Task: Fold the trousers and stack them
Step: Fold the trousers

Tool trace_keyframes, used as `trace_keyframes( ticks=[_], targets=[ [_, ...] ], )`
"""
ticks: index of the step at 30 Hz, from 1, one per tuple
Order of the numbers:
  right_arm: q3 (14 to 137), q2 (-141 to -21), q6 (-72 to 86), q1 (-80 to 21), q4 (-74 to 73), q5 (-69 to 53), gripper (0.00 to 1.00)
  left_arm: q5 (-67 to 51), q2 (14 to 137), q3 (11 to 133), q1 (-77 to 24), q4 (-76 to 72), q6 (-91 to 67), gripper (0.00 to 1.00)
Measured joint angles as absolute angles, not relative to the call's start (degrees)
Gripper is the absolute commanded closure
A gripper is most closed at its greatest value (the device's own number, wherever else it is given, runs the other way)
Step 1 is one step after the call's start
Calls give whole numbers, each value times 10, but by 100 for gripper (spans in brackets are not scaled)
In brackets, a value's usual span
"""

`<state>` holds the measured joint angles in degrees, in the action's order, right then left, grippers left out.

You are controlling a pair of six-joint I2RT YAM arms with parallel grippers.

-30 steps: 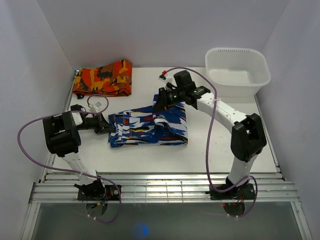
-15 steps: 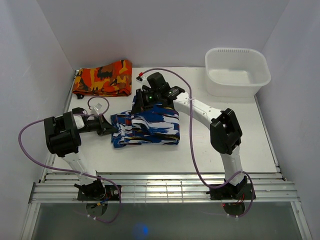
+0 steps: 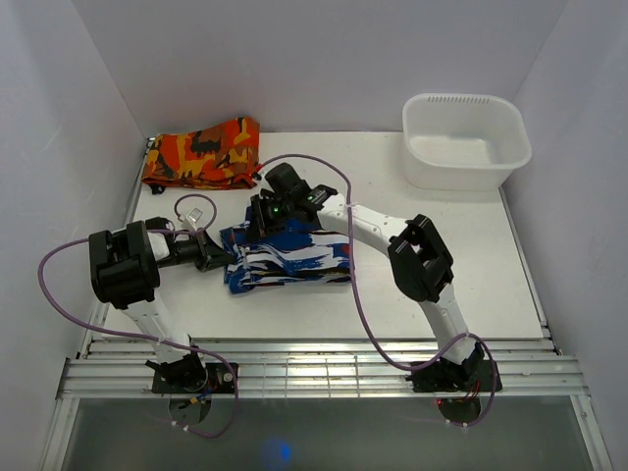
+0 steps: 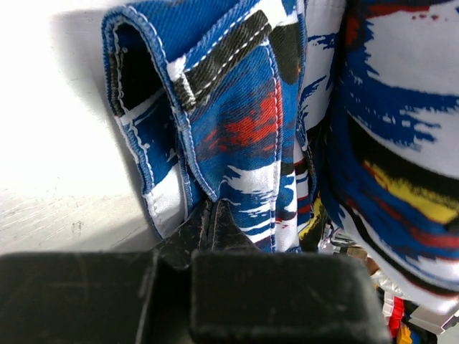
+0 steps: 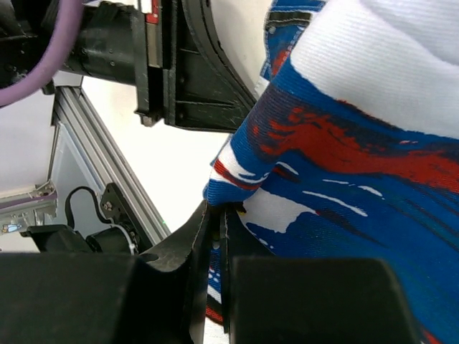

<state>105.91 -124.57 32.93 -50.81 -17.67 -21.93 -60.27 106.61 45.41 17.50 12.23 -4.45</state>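
The blue-and-white streaky trousers [image 3: 294, 257] lie partly folded on the white table, left of centre. My left gripper [image 3: 224, 257] is shut on their left edge; the left wrist view shows the waistband [image 4: 215, 93] pinched at its fingertips [image 4: 211, 218]. My right gripper [image 3: 257, 222] is shut on another edge of the trousers [image 5: 344, 165] and holds it over the far left part of the pile, close to the left gripper. The cloth sits clamped between its fingers [image 5: 215, 222].
An orange-red-and-black folded cloth [image 3: 203, 153] lies at the far left corner. A white plastic tub [image 3: 464, 139] stands at the far right. The aluminium rail [image 3: 314, 373] runs along the near edge.
My right gripper has carried its trouser edge leftward across the pile, from centre-right to the left end, folding the cloth over. The pile is narrower. The left gripper has stayed put.
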Motion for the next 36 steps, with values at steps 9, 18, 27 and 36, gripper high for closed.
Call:
trace_keyframes(
  ticks=[9, 18, 27, 36],
  targets=[
    [1090, -1267, 350, -543, -172, -209, 92, -599, 1063, 450, 174, 116, -55, 100],
    [1099, -1290, 372, -550, -165, -208, 92, -598, 1063, 449, 174, 114, -61, 100],
    [1114, -1310, 391, -557, -159, -207, 92, -599, 1063, 447, 174, 109, -65, 100],
    [1112, -1340, 384, -560, -130, -203, 92, -583, 1050, 448, 171, 123, -54, 70]
  ],
)
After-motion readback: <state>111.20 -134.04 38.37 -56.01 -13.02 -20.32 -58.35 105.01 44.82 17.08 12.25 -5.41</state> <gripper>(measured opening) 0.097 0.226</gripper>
